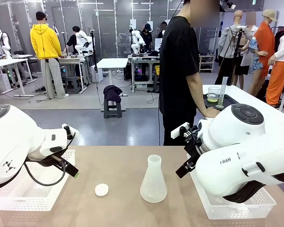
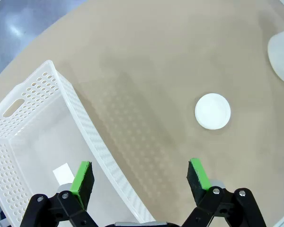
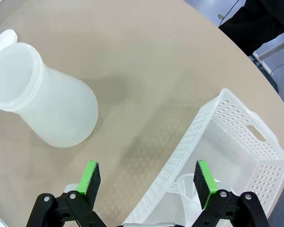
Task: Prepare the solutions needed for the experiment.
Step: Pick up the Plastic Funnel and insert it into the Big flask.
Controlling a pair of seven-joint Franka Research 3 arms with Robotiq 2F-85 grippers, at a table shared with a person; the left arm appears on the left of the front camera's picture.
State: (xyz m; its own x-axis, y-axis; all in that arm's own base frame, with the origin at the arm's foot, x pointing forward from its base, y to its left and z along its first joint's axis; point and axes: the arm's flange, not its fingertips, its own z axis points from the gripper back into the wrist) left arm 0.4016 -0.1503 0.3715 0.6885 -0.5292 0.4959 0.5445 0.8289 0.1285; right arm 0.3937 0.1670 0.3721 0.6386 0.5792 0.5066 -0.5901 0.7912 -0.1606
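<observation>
Frosted white conical flask (image 1: 153,182) stands upright mid-table, uncapped, and looks empty. A small white round cap (image 1: 101,189) lies near its left, apart. The pale yellow-green solution (image 1: 212,99) sits in a clear beaker (image 1: 213,90) on the far white table, by the person's hand (image 1: 211,112). Left gripper (image 2: 140,175) is spread wide over the left white perforated basket (image 2: 38,94), holding nothing. Right gripper (image 3: 147,175) is also wide and empty, over the right perforated basket (image 3: 236,113). My judgement: grip the flask low on the neck, squarely, and keep it upright for filling.
</observation>
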